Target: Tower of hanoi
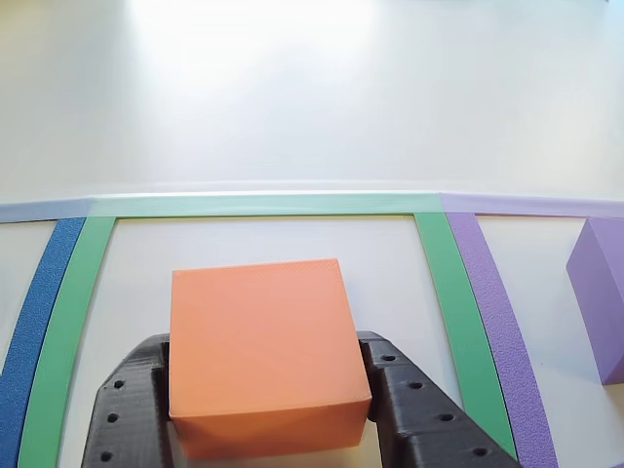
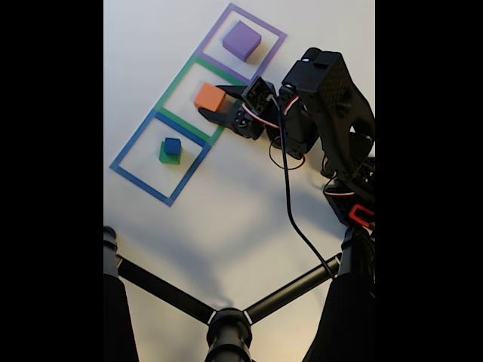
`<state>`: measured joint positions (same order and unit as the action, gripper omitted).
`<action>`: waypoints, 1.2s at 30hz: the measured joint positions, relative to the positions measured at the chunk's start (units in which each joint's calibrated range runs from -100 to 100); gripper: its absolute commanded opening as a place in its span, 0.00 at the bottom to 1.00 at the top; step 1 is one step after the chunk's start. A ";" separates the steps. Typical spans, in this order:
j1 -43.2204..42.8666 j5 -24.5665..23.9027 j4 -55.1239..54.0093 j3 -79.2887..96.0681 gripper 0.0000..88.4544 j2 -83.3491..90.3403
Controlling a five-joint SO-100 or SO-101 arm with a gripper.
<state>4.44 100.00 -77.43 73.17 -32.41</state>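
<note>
The black gripper (image 1: 268, 409) sits with a finger (image 1: 132, 409) on either side of the orange cube (image 1: 263, 351), clamped on it inside the green taped square (image 1: 263, 205). Farther right in the other view, the purple cube (image 1: 600, 292) rests in the purple square (image 1: 487, 292). In the fixed view, a blue cube (image 2: 173, 145) sits stacked on a green one (image 2: 167, 157) in the blue square (image 2: 128, 147), toward the table's (image 2: 226, 226) left edge.

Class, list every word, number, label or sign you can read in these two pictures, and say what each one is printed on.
None: no readable text.
The orange block, purple block, blue block and green block have plain faces.
The end effector and the taped squares carry no markings.
</note>
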 measured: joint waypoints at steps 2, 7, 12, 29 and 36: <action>0.00 -0.38 -0.08 0.00 0.27 0.00; 0.00 -0.38 -0.08 0.00 0.28 0.00; 0.00 -0.38 -0.08 0.09 0.30 0.34; 0.00 0.00 31.66 4.90 0.25 38.84; 1.40 0.00 57.18 4.73 0.12 62.13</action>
<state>5.84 100.00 -20.26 77.90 29.72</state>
